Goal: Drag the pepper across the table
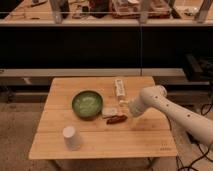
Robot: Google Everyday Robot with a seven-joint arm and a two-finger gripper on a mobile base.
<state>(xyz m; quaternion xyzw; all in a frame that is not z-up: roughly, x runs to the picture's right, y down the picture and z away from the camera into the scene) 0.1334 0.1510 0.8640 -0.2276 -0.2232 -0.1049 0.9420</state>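
I have the pincer [127,110] low over the tabletop [100,149], at the end of the white arm [165,107] that reaches in from the side. It sits right at the end of the pepper [116,119] nearest the arm. From this angle I cannot tell whether the pincer is wide, narrow or clamped on anything, nor whether it actually touches the pepper or only hangs just above it.

The pepper, red and lying flat, is near the middle of the tabletop, just in front of a small pale packet [110,111] and close beside the green bowl [87,104]. A white box [120,88] lies farther back and an upturned white cup [71,137] stands well apart toward the front corner.

My reading is that the approach is done and the pincer is hovering just beside the pepper. The drag itself is what is left: I see open wood in front of the pepper, while the bowl and packet crowd the other directions, so I judge the pull toward the front edge the cleaner path.
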